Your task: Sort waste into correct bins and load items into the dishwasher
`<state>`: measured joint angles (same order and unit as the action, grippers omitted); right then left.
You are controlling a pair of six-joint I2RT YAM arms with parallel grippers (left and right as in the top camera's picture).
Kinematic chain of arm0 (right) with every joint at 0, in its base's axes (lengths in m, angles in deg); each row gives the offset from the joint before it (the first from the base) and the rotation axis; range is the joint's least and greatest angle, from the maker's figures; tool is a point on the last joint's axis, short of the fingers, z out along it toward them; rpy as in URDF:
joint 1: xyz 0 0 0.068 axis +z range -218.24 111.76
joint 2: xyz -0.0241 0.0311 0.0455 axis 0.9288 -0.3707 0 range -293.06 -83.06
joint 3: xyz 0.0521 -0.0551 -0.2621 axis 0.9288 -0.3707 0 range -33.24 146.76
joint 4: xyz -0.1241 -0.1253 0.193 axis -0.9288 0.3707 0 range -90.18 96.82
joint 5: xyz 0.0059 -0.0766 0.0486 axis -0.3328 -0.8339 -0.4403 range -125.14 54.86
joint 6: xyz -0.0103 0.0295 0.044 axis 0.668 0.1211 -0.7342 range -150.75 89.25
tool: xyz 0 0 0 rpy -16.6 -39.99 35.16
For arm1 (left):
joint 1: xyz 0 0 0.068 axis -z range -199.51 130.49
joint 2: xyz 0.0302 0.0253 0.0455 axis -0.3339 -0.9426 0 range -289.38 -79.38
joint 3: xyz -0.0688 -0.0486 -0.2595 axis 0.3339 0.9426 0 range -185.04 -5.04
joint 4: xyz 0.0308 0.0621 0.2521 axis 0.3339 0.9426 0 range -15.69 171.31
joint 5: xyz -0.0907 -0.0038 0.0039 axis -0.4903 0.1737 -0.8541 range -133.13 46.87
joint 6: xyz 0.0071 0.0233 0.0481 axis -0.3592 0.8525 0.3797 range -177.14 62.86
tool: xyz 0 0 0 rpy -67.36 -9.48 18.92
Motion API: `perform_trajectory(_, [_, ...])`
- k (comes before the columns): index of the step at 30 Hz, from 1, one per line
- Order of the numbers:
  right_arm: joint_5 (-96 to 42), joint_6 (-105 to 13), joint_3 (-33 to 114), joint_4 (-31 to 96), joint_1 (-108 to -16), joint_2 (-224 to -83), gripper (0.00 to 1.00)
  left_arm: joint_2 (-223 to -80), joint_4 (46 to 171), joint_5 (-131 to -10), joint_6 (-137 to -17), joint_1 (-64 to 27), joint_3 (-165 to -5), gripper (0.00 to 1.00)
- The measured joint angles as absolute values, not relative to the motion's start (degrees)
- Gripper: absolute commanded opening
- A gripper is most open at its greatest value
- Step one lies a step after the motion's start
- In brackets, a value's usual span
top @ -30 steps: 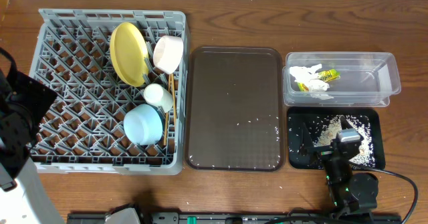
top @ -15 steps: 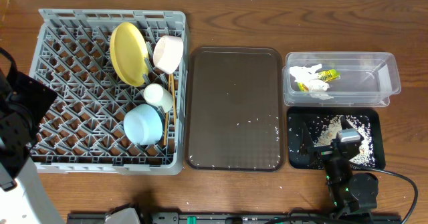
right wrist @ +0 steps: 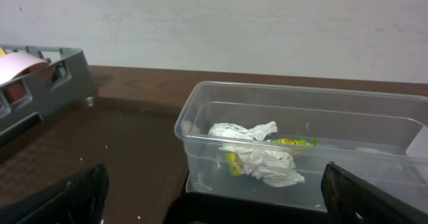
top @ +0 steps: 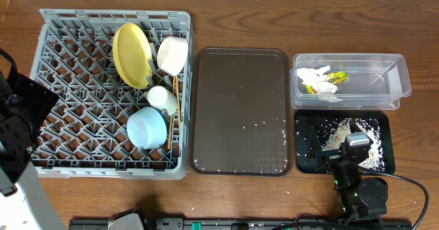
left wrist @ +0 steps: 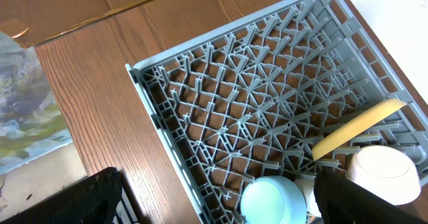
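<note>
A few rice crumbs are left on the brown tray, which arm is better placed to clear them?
Right. The crumbs lie by the brown tray's right edge, beside the black tray under the right gripper; the left arm sits beyond the dish rack.

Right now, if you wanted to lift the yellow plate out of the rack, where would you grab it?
By its raised rim, coming from above. The yellow plate stands tilted on edge among the dish rack's pegs, so a thin rim is exposed. I'd pinch its left side, away from the pale cup.
</note>
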<state>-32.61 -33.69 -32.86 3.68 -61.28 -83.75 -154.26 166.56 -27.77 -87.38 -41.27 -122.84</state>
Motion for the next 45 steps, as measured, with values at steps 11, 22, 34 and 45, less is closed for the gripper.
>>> perform_trajectory(11, [-32.61, -33.69, -32.86, 3.66, -61.28, -83.75, 0.99, -145.34, 166.54, -27.77, -87.40, -38.91, -119.41, 0.93])
perform_trajectory(22, [-32.64, -33.69, -32.86, 3.66, -61.28, -83.75, 0.99, -118.54, 166.54, -26.07, -87.33, -28.20, -93.09, 0.93])
perform_trajectory(34, [-32.66, -33.69, -32.86, 3.70, -61.28, -83.75, 0.99, -100.57, 152.42, -26.22, -86.70, -27.10, -71.24, 0.93])
perform_trajectory(45, [-32.66, -33.69, -32.86, 3.68, -61.28, -83.75, 0.99, -92.95, 98.48, -39.47, -85.65, -27.08, -49.66, 0.93])
